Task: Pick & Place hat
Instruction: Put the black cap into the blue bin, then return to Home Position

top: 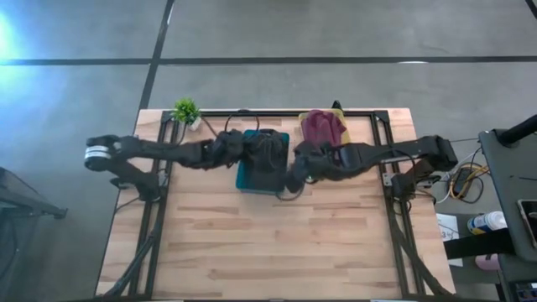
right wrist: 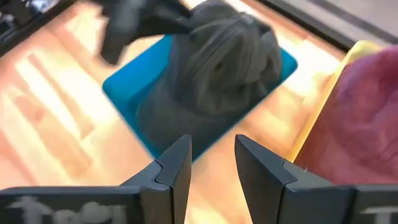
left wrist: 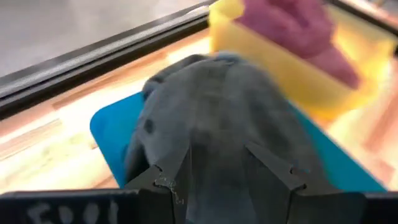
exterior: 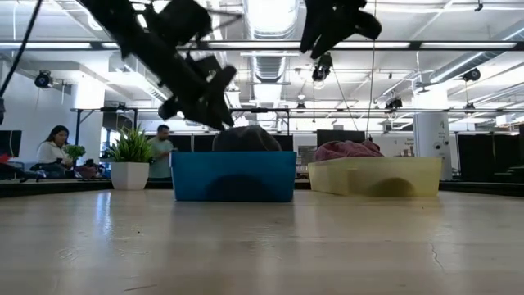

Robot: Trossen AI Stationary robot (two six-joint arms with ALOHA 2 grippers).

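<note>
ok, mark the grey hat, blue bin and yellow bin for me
grey hat [right wrist: 214, 62], right wrist view, crown.
blue bin [exterior: 233, 176], low view, front wall.
yellow bin [exterior: 381, 176], low view, front wall.

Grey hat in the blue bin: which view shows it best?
Right wrist view: most of the grey hat is visible in the blue bin. Left wrist view crops it behind that arm's fingers. High view hides it under both arms. Low view shows only its crown above the rim.

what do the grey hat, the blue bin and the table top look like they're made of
Grey hat: soft woven fabric, matte, judging by its folds and slump.
Blue bin: likely moulded plastic, smooth with an even, slightly glossy colour.
Table top: light wooden planks, showing grain and plank seams, with a faint sheen.
</note>
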